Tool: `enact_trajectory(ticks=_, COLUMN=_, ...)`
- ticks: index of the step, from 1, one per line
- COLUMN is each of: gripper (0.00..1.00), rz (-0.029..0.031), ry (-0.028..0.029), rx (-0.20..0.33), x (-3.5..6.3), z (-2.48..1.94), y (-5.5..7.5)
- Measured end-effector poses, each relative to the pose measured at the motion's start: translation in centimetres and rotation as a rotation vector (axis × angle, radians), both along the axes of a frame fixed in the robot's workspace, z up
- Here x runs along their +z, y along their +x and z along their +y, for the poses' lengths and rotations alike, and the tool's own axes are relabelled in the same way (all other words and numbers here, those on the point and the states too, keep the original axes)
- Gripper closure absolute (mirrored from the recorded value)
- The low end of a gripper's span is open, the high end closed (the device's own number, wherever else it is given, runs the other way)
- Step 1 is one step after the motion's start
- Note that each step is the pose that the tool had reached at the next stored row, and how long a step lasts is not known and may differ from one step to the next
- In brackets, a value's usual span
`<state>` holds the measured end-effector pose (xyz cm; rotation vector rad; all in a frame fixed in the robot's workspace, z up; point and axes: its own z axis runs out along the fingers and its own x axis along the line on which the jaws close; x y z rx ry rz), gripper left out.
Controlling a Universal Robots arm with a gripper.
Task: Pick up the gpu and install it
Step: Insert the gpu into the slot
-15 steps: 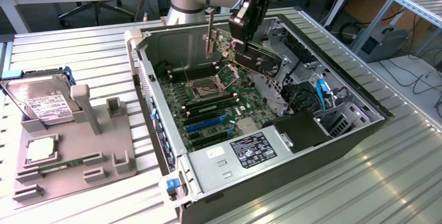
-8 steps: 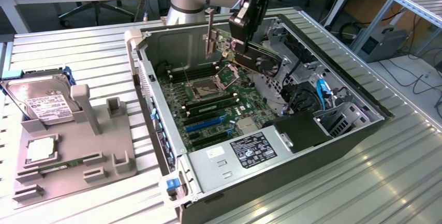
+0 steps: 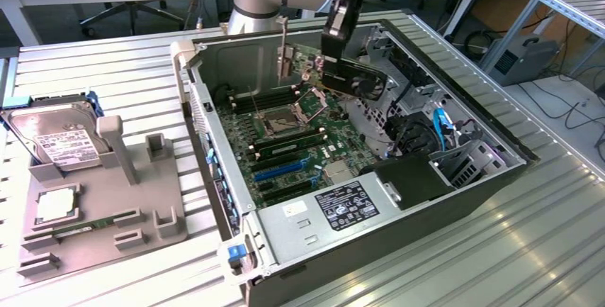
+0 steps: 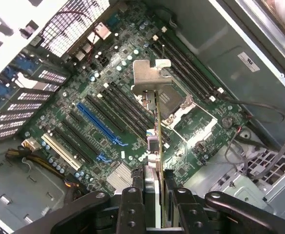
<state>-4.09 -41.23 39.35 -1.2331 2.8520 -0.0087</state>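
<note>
The black pincer (image 4: 154,195) is clamped on the gpu (image 3: 355,78), a thin dark circuit card with a black cooler and round fan on one face, and holds it in the air inside the open dark-grey metal computer case (image 3: 472,179). From the exterior view the card hangs above the green motherboard (image 3: 293,144), at about 1 o'clock from the square silver processor socket (image 3: 280,119). It is clear of the board, not seated in any slot.

Through the wrist camera the card shows edge-on: a thin line running away from the 2 black fingers (image 4: 131,207), ending in its silvery metal end bracket (image 4: 147,80). The fingers press on the 2 flat faces of the card near the middle of its length, so a part juts out unsupported on each side.

I would judge it light and stiff, though hardly robust. The board will not sag, but it could crack or shed small parts if twisted or knocked against the case wall. The fan side is the worst place to squeeze; the bare edges and the solid part of the cooler look safer. Even with the hold near the middle, the bracket end could swing if the grip slips.

The long blue expansion slot (image 4: 101,124) lies open on the board. Out on the ribbed metal worktop (image 3: 113,80), a grey plastic parts holder (image 3: 95,215) carries a silver boxy hard drive with a white label (image 3: 57,140).
</note>
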Motion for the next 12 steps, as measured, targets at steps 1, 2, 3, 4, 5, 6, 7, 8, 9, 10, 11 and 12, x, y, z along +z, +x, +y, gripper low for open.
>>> enact_trajectory(ticks=1, gripper=0.73, rz=0.0, ry=0.0, rx=0.033, x=-0.03, z=0.0, y=0.0)
enact_trajectory(ticks=2, gripper=0.73, rz=0.0, ry=0.0, rx=0.062, x=-0.05, z=0.0, y=0.0)
enact_trajectory(ticks=3, gripper=0.73, rz=0.0, ry=0.0, rx=0.092, x=-0.07, z=0.0, y=0.0)
enact_trajectory(ticks=4, gripper=0.73, rz=0.0, ry=0.0, rx=0.127, x=-0.1, z=0.0, y=0.0)
enact_trajectory(ticks=5, gripper=0.73, rz=0.0, ry=0.0, rx=0.149, x=-0.11, z=0.0, y=0.0)
enact_trajectory(ticks=6, gripper=0.73, rz=0.0, ry=0.0, rx=0.165, x=-0.12, z=0.0, y=0.0)
enact_trajectory(ticks=7, gripper=0.73, rz=0.0, ry=0.0, rx=0.181, x=-0.13, z=0.0, y=0.0)
enact_trajectory(ticks=8, gripper=0.73, rz=0.0, ry=0.0, rx=0.196, x=-0.14, z=0.0, y=0.0)
enact_trajectory(ticks=9, gripper=0.73, rz=0.0, ry=0.0001, rx=0.219, x=-0.16, z=0.0, y=0.0)
enact_trajectory(ticks=10, gripper=0.73, rz=0.0, ry=0.0, rx=0.237, x=-0.17, z=0.0, y=0.0)
enact_trajectory(ticks=11, gripper=0.73, rz=0.0, ry=0.0, rx=0.254, x=-0.18, z=0.0, y=0.0)
enact_trajectory(ticks=12, gripper=0.73, rz=0.0, ry=0.0, rx=0.269, x=-0.19, z=0.0, y=0.0)
